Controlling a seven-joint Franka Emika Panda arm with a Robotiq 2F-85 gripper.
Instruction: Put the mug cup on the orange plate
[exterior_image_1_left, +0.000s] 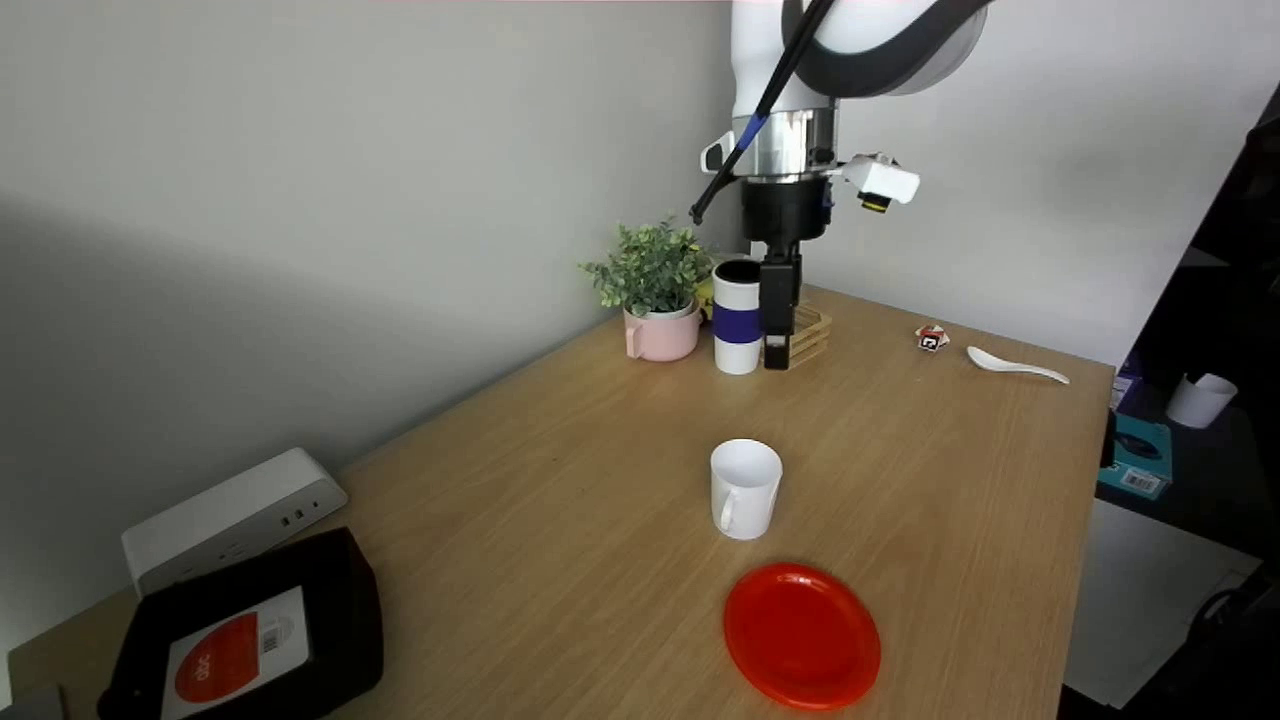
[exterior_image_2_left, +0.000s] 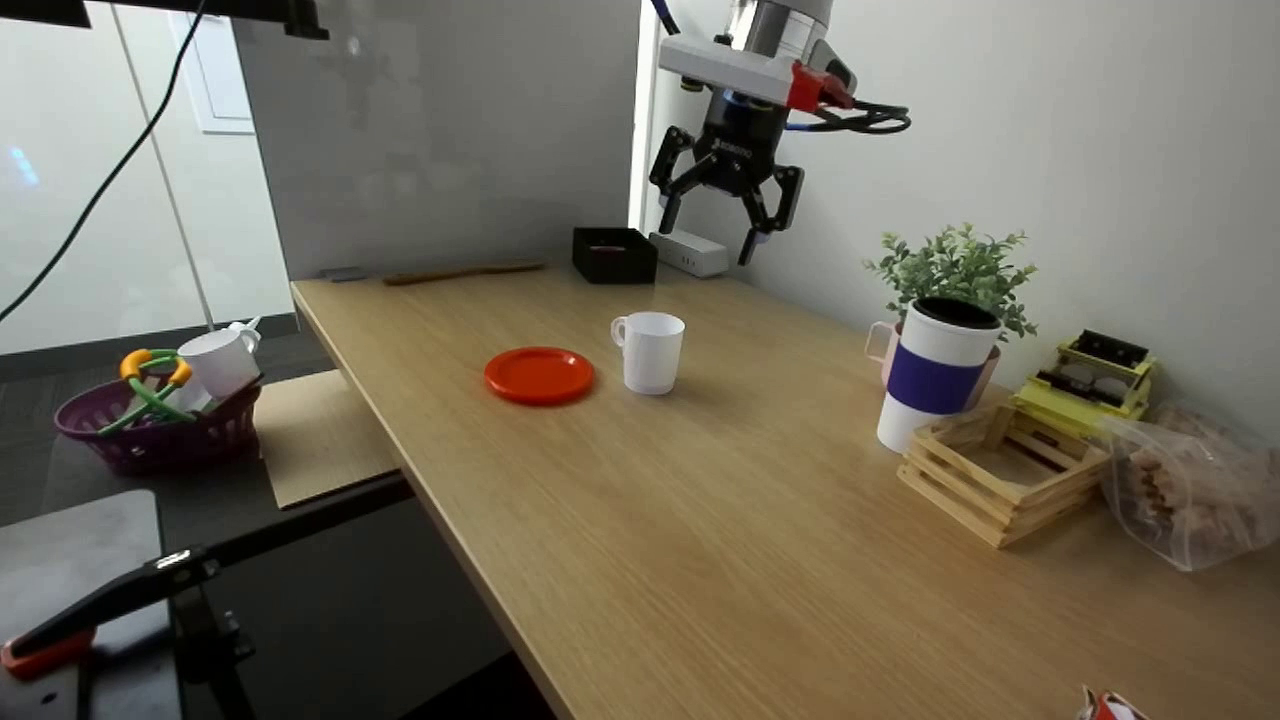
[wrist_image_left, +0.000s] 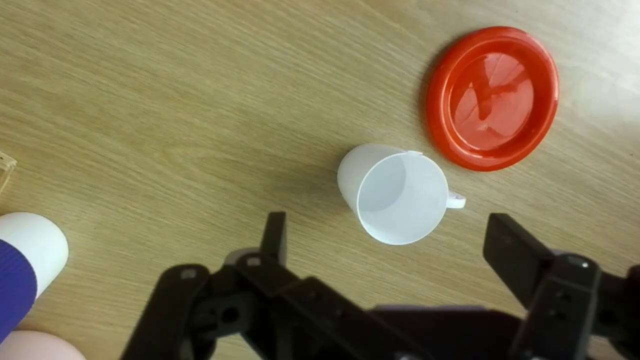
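Observation:
The small white mug cup (exterior_image_1_left: 745, 500) stands upright on the wooden table; it also shows in an exterior view (exterior_image_2_left: 653, 354) and the wrist view (wrist_image_left: 400, 200), where I look down into its empty inside. The flat red-orange plate (exterior_image_1_left: 802, 636) lies beside it with nothing on it; it also shows in an exterior view (exterior_image_2_left: 540, 376) and the wrist view (wrist_image_left: 490, 100). My gripper (exterior_image_2_left: 705, 248) is open and empty, in the air above the table and apart from the mug. In the wrist view its fingers (wrist_image_left: 387, 215) are spread wider than the mug.
A white tumbler with a purple band (exterior_image_2_left: 932, 375), a potted plant (exterior_image_1_left: 655, 275) and a wooden crate (exterior_image_2_left: 1005, 475) stand by the wall. A black box (exterior_image_1_left: 250, 630) and a white power strip (exterior_image_1_left: 235, 520) are at the far end. A white spoon (exterior_image_1_left: 1015, 366) lies near an edge.

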